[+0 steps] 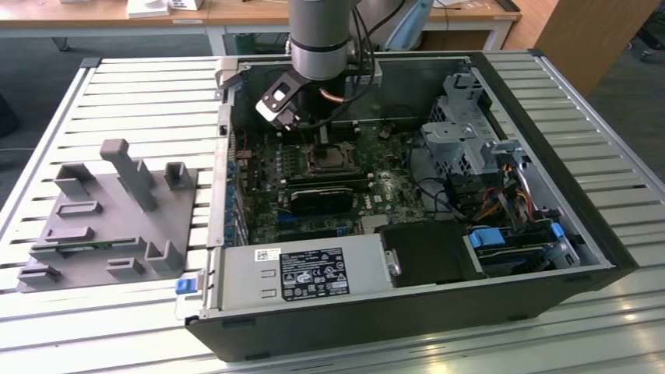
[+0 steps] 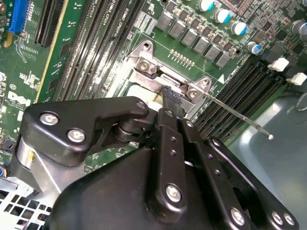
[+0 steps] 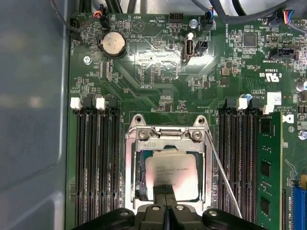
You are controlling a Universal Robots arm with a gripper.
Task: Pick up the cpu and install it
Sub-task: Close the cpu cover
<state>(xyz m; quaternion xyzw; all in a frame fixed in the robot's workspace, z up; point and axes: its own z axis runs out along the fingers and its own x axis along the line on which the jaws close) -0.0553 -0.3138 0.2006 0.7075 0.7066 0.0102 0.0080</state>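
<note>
Closest to the wrist cameras are the black finger links of the gripper [image 3: 165, 189]. I read its fingers as pressed together with nothing between them, their tips at the near edge of the cpu [image 3: 175, 172]. Whether they touch its plate or hang just over it, I cannot tell. The cpu lies flat inside the metal socket frame [image 3: 132, 163] on the motherboard [image 3: 144, 72], silvery top up. It sits off to one side of the opening, with a dark gap beside it. Just beyond, the thin wire lever [image 2: 240, 117] stands clear of the board, so I judge it unlatched. By my reckoning the pickup and carry are done and the chip is in the socket or nearly so. Squaring it up and locking it down look to be what is left. Memory slots [image 3: 93, 158] flank the socket. Farther out, in the exterior view, the arm reaches into the open computer case [image 1: 416, 319]. The grey tray [image 1: 104, 226] lies well apart, on the exterior view's left.
</note>
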